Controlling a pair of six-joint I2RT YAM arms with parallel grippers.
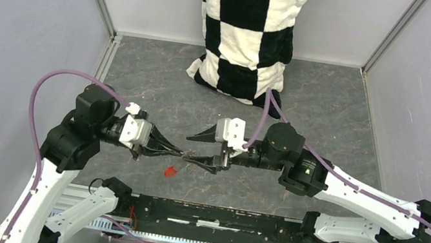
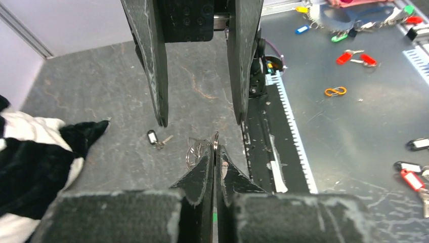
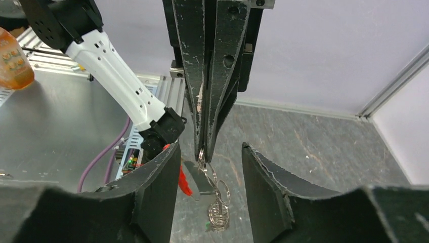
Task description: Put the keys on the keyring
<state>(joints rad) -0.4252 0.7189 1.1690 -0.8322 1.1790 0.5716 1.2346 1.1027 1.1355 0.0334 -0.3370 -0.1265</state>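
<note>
left claw clamped on keyring above counter's near edge, right claw apart. black key loose on counter, green key unclear. Threading pending.

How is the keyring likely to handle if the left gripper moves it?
Likely floppy: pinched in the shut left gripper, the keyring dangles below with its red tag hanging off to one side, so it would probably swing. Probably light, since a fingertip pinch carries it. The thin metal may twist or slip.
</note>
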